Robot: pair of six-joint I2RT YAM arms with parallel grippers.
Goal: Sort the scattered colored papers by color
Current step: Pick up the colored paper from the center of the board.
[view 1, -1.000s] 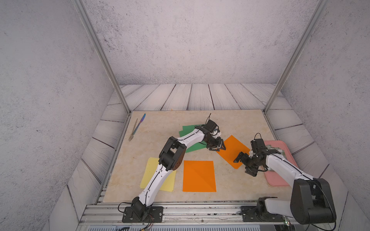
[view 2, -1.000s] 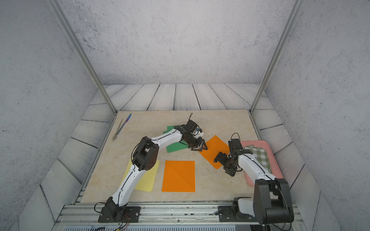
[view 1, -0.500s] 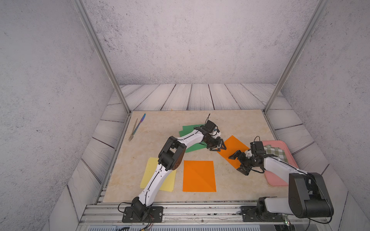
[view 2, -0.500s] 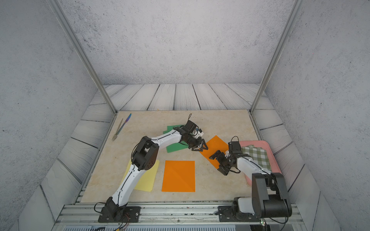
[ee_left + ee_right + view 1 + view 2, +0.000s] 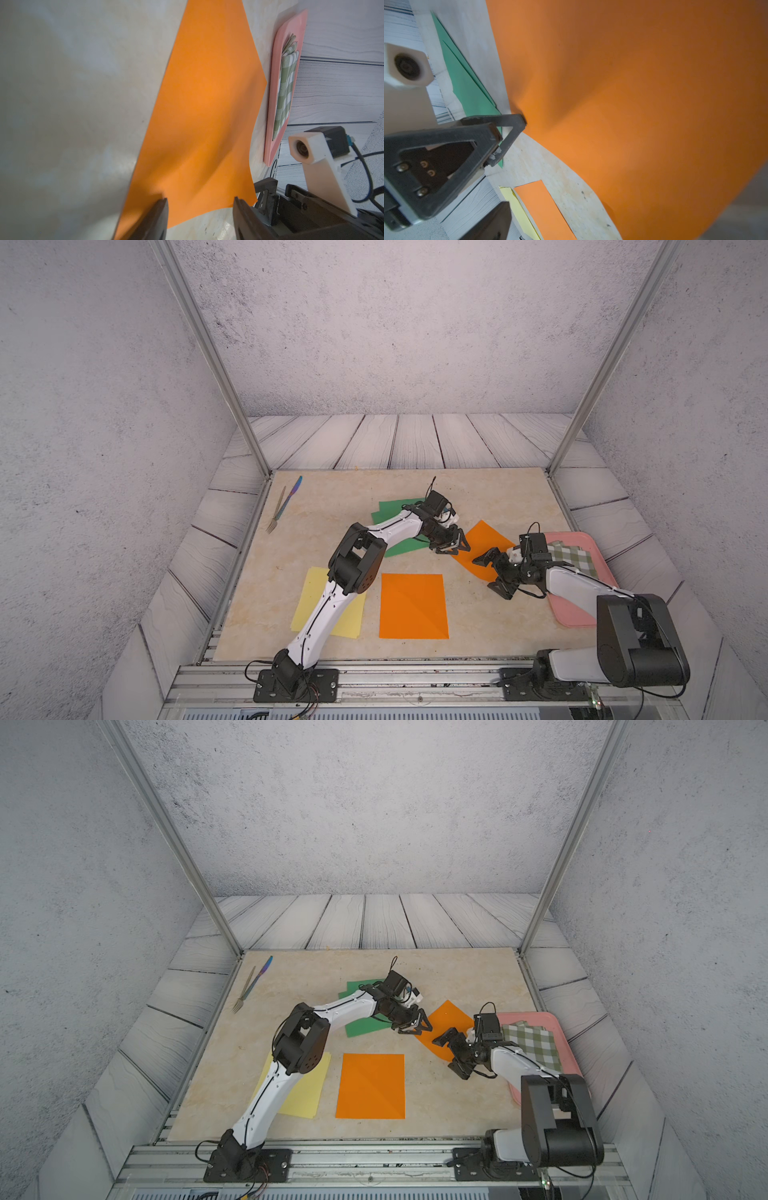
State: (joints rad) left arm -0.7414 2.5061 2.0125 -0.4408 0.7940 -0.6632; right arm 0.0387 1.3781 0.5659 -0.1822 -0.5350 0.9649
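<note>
Lying on the beige table [image 5: 511, 497], a tilted orange paper [image 5: 484, 540] sits at 3 o'clock, a flat orange paper [image 5: 413, 605] at 6, a yellow paper [image 5: 311, 593] at 7, green papers [image 5: 392, 510] near centre; the left gripper [image 5: 453, 549], jaws parted, touches the tilted sheet's edge; the right gripper [image 5: 484, 573] gapes beside it.

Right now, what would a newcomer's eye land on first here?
Both grippers meet at one skewed orange paper right of centre: the left gripper, jaws apart, at its left edge, and the right gripper, wide open, at its front corner. A second orange paper lies flat near the front, beside a pale yellow paper partly under the left arm.
</note>
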